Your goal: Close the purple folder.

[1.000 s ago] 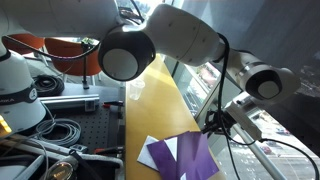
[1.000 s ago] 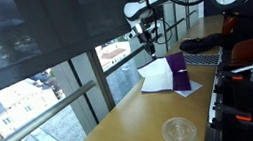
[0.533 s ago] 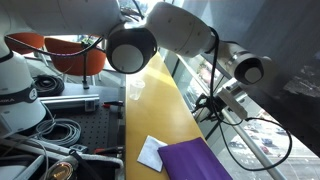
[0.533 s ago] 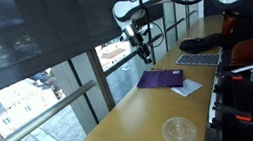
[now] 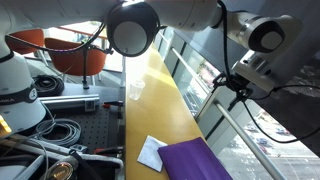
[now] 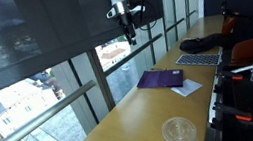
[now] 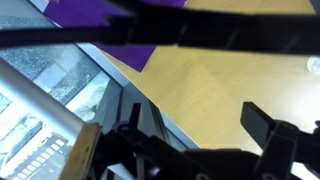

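Note:
The purple folder [image 5: 195, 160] [image 6: 160, 79] lies flat and closed on the yellow wooden counter [image 5: 160, 95], with a white sheet [image 5: 152, 152] [image 6: 187, 88] sticking out beside it. My gripper [image 5: 236, 88] [image 6: 129, 35] hangs high above the counter by the window, well clear of the folder. In the wrist view the gripper [image 7: 197, 120] is open with nothing between its fingers. The folder [image 7: 100, 10] shows at the top of that view, partly behind dark cables.
A small clear cup [image 6: 179, 131] stands near the counter's near end. A keyboard [image 6: 198, 60] lies beyond the folder. The window rail [image 6: 43, 118] runs along one side of the counter; cables and equipment [image 5: 50, 135] crowd the other side.
The folder's raised cover has dropped flat, so the folder is now closed. The gripper has opened, let go, and risen away from it towards the window.

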Robot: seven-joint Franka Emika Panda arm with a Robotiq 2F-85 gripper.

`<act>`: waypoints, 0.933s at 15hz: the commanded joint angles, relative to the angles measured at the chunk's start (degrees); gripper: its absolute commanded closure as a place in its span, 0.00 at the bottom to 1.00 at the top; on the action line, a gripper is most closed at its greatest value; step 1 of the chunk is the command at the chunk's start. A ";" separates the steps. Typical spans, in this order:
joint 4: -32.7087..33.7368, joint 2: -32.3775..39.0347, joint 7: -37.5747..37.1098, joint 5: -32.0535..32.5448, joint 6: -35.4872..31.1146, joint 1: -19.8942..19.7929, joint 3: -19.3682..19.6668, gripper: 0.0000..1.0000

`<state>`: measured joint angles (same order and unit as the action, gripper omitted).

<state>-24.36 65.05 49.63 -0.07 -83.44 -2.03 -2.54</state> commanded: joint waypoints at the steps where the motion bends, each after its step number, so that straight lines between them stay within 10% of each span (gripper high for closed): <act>1: 0.06 -3.26 -6.23 0.68 -5.95 0.54 0.65 0.00; 8: 0.42 -7.80 -21.78 5.19 -13.33 2.36 4.75 0.00; 14: -1.16 -12.18 -32.09 12.53 -5.23 6.03 9.68 0.00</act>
<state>-23.69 55.83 21.54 9.45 -93.05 1.94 4.87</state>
